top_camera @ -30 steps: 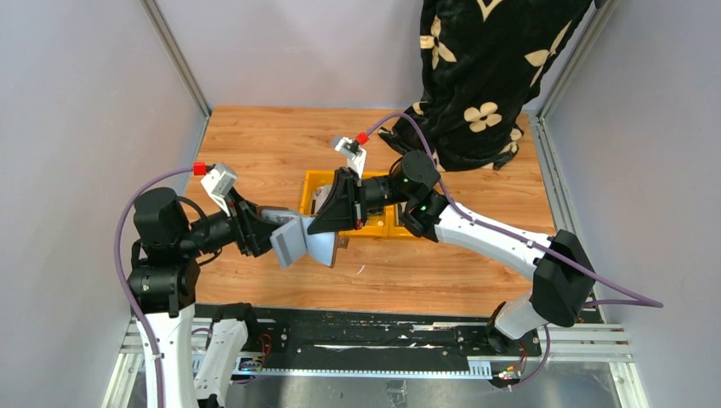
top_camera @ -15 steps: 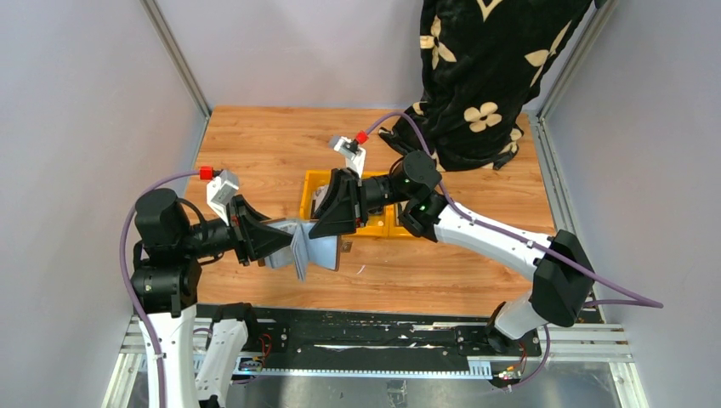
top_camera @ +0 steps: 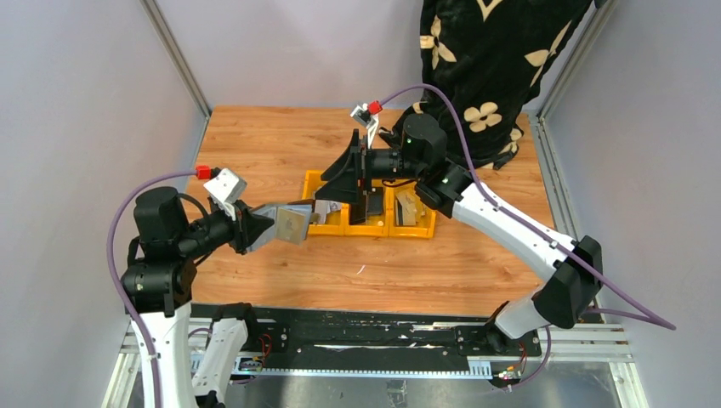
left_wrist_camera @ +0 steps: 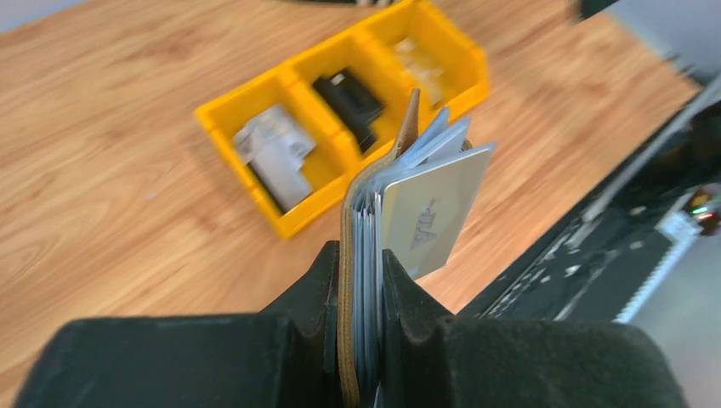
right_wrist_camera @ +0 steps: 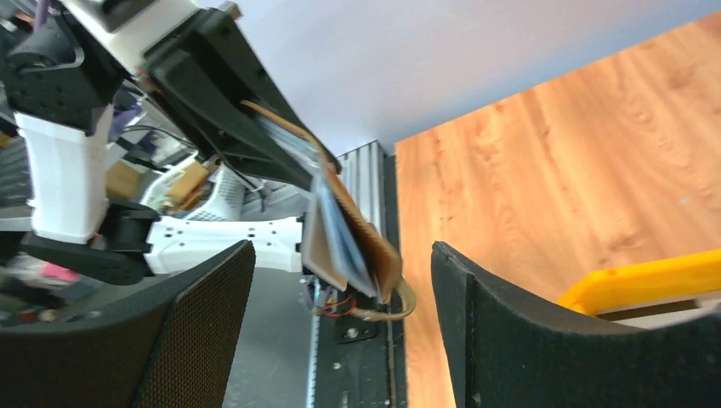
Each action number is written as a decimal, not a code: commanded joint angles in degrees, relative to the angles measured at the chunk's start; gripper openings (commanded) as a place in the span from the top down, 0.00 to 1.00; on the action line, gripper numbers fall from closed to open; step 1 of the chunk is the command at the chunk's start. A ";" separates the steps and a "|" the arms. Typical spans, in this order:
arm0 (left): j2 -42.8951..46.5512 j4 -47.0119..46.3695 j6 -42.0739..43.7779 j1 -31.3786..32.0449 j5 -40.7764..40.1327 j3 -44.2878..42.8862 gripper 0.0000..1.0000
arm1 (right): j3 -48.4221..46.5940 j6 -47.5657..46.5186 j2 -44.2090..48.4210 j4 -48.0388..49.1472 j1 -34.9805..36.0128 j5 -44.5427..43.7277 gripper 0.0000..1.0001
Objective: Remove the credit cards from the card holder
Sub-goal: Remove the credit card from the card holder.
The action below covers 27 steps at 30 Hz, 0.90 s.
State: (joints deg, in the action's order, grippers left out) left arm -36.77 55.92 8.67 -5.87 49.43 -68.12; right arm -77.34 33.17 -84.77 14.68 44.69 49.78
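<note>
Card holder (left_wrist_camera: pixel 349 212): brown leather, held up off the table (top_camera: pixel 255 144), folded edge down in the left gripper (left_wrist_camera: pixel 361 265). The two fingers (left_wrist_camera: pixel 316 285) press on it from either side, so this tool is clenched on the holder. From above we place it just left of the yellow tray (left_wrist_camera: pixel 298 223), near its front corner, not touching it.

Credit cards (left_wrist_camera: pixel 434 208) in the holder: several fan out of the open top. The outermost is silver-grey with a small printed mark, and we see pale blue edges behind it. We cannot count them.

Small things in the tray, several per compartment as far as we can tell:
- left compartment: grey-white things (left_wrist_camera: pixel 274 153)
- middle: black things (left_wrist_camera: pixel 349 98)
- right: tan things (top_camera: pixel 410 206), blurred in the left wrist view

Right gripper (right_wrist_camera: pixel 343 247): its fingers (right_wrist_camera: pixel 204 314) are spread wide with nothing between the pads, so it is released. In its own view the holder and the left gripper show through the gap, well clear of both pads. From above we see it over the tray's left end, and it is high above the table.

Further out: a dark flower-patterned cloth hangs at the table's far right edge.
</note>
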 commanded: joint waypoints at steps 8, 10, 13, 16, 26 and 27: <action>-8.38 19.22 19.44 -0.11 1.23 -7.13 1.00 | -8.22 -19.54 -3.81 -16.57 6.24 0.10 0.20; -8.48 19.15 18.65 -0.11 4.59 -6.68 1.00 | -8.95 -20.15 -4.82 -16.15 6.95 1.93 0.20; -8.90 19.14 17.61 0.28 7.95 -5.58 1.00 | -9.05 -20.07 -6.09 -15.21 7.83 2.60 0.19; -9.50 19.11 16.82 0.66 10.15 -5.12 1.00 | -8.69 -18.94 -7.47 -12.65 7.96 4.11 0.19; -10.47 19.05 15.87 1.20 12.80 -4.20 1.00 | -3.47 -10.81 -8.36 -2.10 8.40 12.40 0.19; -10.43 19.07 15.81 1.21 13.13 -4.08 1.00 | -3.72 -10.82 -8.46 -2.48 8.47 12.58 0.19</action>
State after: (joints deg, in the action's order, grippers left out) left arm -47.05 75.20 24.91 -5.02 59.48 -72.79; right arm -81.54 20.27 -93.23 8.80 52.23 58.89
